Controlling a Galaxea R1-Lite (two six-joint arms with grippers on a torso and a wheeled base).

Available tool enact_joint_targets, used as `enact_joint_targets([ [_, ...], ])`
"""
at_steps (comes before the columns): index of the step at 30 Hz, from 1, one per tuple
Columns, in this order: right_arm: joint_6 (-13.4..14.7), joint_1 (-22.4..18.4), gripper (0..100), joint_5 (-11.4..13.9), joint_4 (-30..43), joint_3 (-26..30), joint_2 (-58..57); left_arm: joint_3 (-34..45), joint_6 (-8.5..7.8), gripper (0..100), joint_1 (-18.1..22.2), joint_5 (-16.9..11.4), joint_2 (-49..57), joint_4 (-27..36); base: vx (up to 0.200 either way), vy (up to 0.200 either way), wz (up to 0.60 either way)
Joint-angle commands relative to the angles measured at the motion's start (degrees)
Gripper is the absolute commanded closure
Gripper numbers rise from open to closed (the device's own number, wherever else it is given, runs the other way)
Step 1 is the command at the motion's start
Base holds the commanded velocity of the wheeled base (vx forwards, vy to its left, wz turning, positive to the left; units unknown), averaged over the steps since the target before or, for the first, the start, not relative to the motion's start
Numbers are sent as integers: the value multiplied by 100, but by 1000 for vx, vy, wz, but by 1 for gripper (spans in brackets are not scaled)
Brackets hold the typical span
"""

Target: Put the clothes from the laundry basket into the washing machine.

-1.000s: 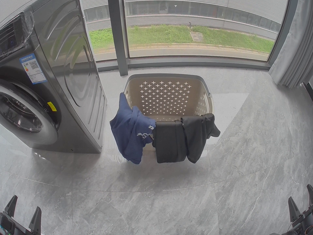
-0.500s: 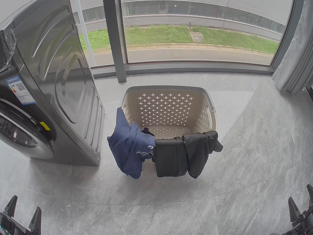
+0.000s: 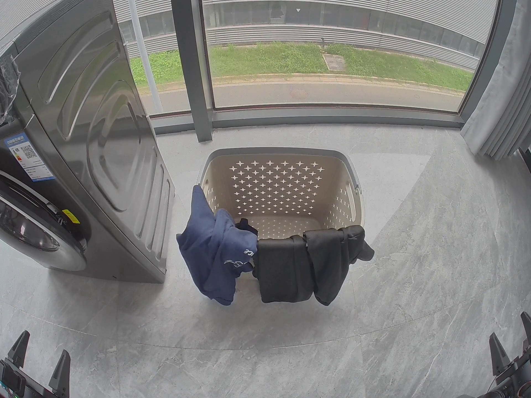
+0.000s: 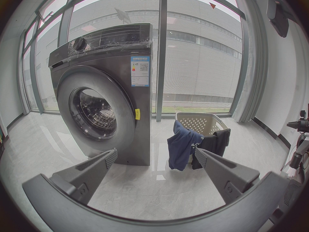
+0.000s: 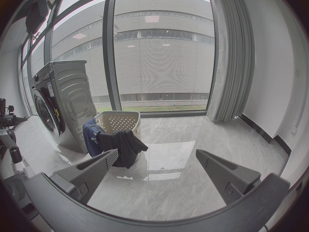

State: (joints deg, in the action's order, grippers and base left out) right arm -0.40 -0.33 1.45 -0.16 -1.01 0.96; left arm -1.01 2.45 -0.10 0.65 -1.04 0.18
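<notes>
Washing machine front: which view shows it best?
Left wrist view: the washing machine faces it, round door whole. Head view crops the door at the edge; right wrist view catches mainly the side panel.

Floor: glossy pale grey marble-patterned tile floor (image 3: 431,222), reflecting the window light.
Windows: floor-to-ceiling glass window (image 3: 332,40) across the far side, divided by a dark grey metal mullion (image 3: 191,56).
Curtain: light grey pleated curtain (image 3: 500,100), gathered at the window's right end.
Wall: plain white wall (image 5: 273,65) with a dark skirting strip (image 5: 260,129) at its foot.
Outside: grey ribbed building facade (image 5: 161,68), strip of green grass (image 3: 310,59), paved path (image 3: 310,92).
Light: even daylight through the glass.
</notes>
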Motion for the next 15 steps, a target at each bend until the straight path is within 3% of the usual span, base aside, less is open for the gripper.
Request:
enact_joint_targets([
  [1,5,-2,0,4,-2,101,-70,84,1,0,1,6,42,-1,0,0,0],
  [8,-4,-2,0,4,-2,101,-79,84,1,0,1,6,42,-1,0,0,0],
  [15,-4,-2,0,4,-2,101,-79,84,1,0,1,6,42,-1,200,0,0],
])
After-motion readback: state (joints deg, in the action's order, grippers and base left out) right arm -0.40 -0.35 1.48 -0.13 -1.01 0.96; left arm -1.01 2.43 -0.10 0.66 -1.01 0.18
